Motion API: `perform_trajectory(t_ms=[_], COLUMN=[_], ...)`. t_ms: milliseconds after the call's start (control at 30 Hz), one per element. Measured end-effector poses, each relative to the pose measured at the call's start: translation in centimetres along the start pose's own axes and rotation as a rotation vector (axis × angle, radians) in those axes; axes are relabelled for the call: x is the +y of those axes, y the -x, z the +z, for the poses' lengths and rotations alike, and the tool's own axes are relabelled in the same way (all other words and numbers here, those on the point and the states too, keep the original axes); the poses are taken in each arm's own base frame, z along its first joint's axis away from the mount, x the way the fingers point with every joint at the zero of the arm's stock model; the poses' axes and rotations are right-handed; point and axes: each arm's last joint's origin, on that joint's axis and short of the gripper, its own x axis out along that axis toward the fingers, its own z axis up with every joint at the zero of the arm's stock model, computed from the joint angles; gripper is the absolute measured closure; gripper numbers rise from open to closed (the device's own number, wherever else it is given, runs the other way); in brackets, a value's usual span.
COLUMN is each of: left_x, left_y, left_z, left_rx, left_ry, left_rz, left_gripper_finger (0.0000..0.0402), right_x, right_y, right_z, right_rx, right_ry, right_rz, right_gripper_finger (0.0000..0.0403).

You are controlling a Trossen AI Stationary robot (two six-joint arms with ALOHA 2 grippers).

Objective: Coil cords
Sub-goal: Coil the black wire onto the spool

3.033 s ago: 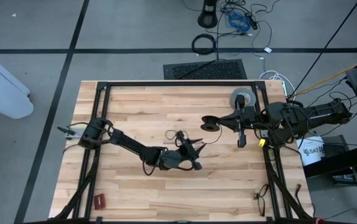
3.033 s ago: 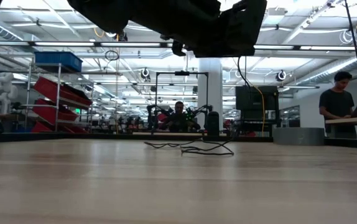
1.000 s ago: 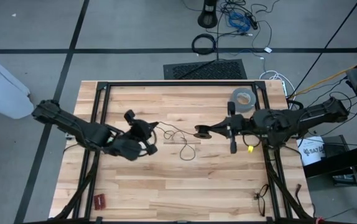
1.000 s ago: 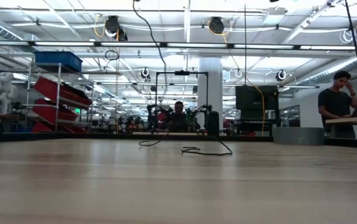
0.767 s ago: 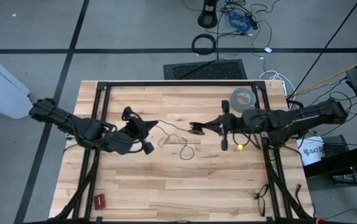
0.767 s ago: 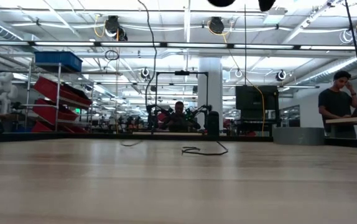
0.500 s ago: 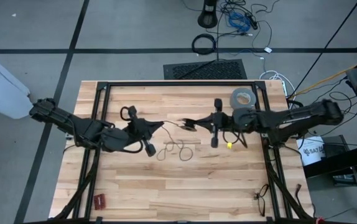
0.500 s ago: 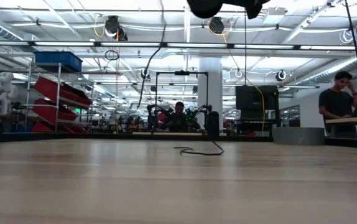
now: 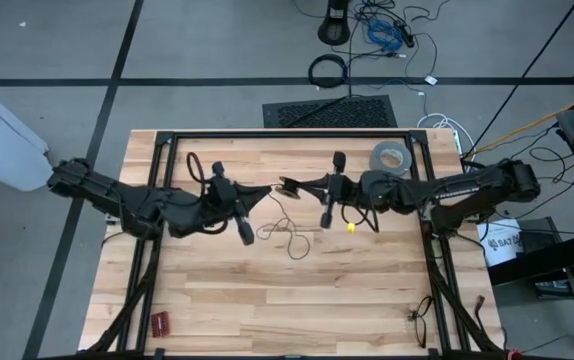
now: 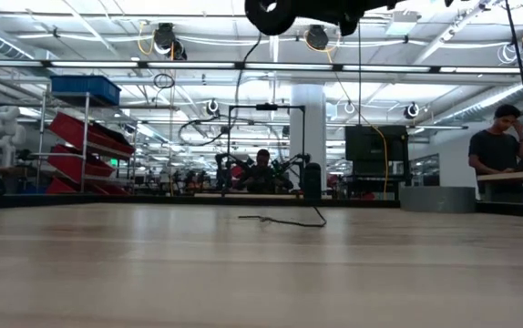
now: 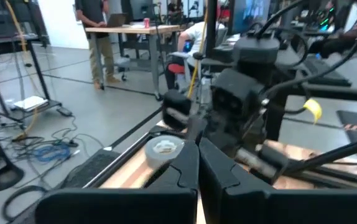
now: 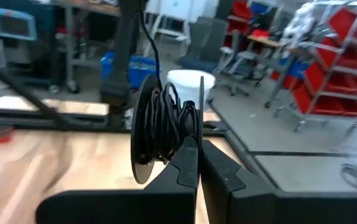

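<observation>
The cord is a very thin black wire. Part of it is wound into a coil on a dark disc, which my right gripper holds shut above the middle of the table. A strand hangs down from there to loose loops that lie on the wood, also seen in the low view as the slack end. My left gripper is shut and points level at the coil, almost tip to tip with my right gripper. My left gripper is shut with the wire running off its tips toward the loops on the table; the wire is too thin for the place of contact to show. It comes level from the table's left. My right gripper pinches the coil's near edge between its fingertips, coming level from the table's right. The coil stands upright on edge, lifted clear of the table.
A grey tape roll lies at the far right, also seen in the left wrist view. A black frame runs around the table. A small red thing lies near the front left corner. People stand in the room behind.
My right gripper has carried the coil toward the table's left and far edge and lower. My left gripper has risen, rolled and tipped level, moving toward the coil, so the two tips now nearly meet. The loose loops on the table have been drawn in and lie more bunched.
</observation>
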Motion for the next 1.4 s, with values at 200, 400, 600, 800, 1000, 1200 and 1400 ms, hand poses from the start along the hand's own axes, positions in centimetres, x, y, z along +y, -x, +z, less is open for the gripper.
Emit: perform_trajectory(t_ms=[200,400,600,800,1000,1200,1400], left_x=[-0.8,-2.0,-3.0,-3.5,-3.1,-2.7,-2.4], left_y=[-2.0,-4.7,-6.1,-7.0,-8.1,-8.1,-7.8], left_z=[-0.5,-1.8,-3.5,-5.3,-6.5,-7.5,-8.5], left_rx=[-0.032,-0.06,-0.012,0.069,0.126,0.21,0.304], left_ry=[0.045,0.072,0.045,0.011,-0.003,-0.036,-0.087], left_rz=[-0.029,-0.095,-0.113,-0.101,-0.069,-0.046,-0.005], left_gripper_finger=[0.04,0.04,0.04,0.04,0.04,0.04,0.04], right_x=[0.0,-0.5,-1.1,-1.1,-1.0,-1.1,-1.2], right_y=[-1.2,-1.6,-1.6,-1.6,-1.6,-1.2,-0.4], right_z=[0.0,0.1,0.3,0.5,0.6,0.9,1.6], right_rx=[-0.073,-0.126,-0.14,-0.166,-0.176,-0.183,-0.209], right_ry=[0.01,0.003,0.015,0.011,-0.008,-0.016,-0.076], right_rz=[-0.1,-0.146,-0.162,-0.131,-0.113,-0.1,-0.023], right_gripper_finger=[0.0403,0.0403,0.0403,0.0403,0.0403,0.0403,0.0403])
